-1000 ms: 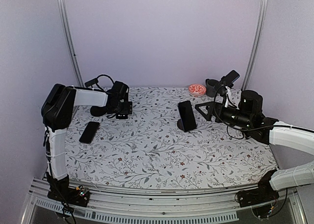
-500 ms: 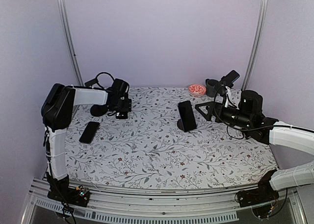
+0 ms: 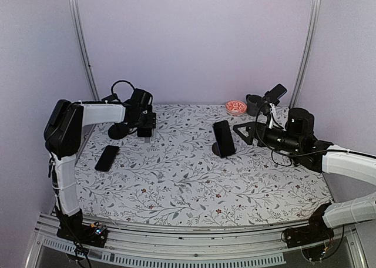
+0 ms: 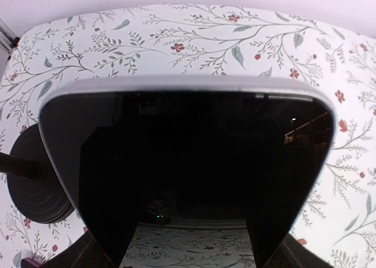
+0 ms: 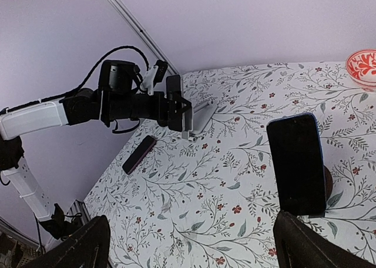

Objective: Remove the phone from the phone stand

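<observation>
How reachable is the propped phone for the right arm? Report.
Probably yes. The right gripper is open and close by the phone, apart from it, with only bare cloth between them.

The bench (image 3: 176, 180) wears a white cloth printed with grey sprigs and small red flowers. A dark phone (image 3: 107, 158) lies flat near its left edge, a round black stand (image 3: 117, 131) behind it. A second stand (image 3: 218, 153) sits mid-bench. A red patterned bowl (image 3: 235, 107) and dark cup (image 3: 254, 105) sit side by side at the back right.
</observation>
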`<state>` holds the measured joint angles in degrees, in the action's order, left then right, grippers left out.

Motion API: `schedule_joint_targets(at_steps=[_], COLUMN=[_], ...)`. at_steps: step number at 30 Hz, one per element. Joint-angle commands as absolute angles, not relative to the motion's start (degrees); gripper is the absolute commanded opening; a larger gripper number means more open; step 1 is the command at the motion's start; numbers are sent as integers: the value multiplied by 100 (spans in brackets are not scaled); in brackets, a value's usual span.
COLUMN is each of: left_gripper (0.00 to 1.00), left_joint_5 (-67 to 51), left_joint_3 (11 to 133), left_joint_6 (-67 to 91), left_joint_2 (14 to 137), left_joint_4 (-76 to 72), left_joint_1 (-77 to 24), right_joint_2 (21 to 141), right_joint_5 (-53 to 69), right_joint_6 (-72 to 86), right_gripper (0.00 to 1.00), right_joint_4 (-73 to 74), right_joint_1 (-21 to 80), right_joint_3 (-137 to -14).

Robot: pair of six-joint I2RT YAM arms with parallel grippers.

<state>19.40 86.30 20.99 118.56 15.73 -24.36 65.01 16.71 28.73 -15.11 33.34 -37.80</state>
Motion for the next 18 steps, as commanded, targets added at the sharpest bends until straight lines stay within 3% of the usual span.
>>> schedule_joint_targets(at_steps=[1, 11, 18], left_gripper=[67, 64, 61], left_joint_5=[2009, 2181, 2077], left_joint_3=[8739, 8695, 7823], left_joint_6=[2021, 1872, 1957], left_joint_2=[11559, 10738, 9952], left_joint_4=[1442, 1852, 2352], left_joint_1=[-2399, -2602, -2846], right_joint_2=[6523, 6521, 6554], right_joint_5=[1715, 1720, 1763], right_joint_6=[2906, 2892, 2870], right_gripper=[99, 99, 99], right_joint_4=[-1681, -1692, -1722], right_joint_1=[3305, 3305, 3304], right_joint_3=[-3713, -3722, -3741])
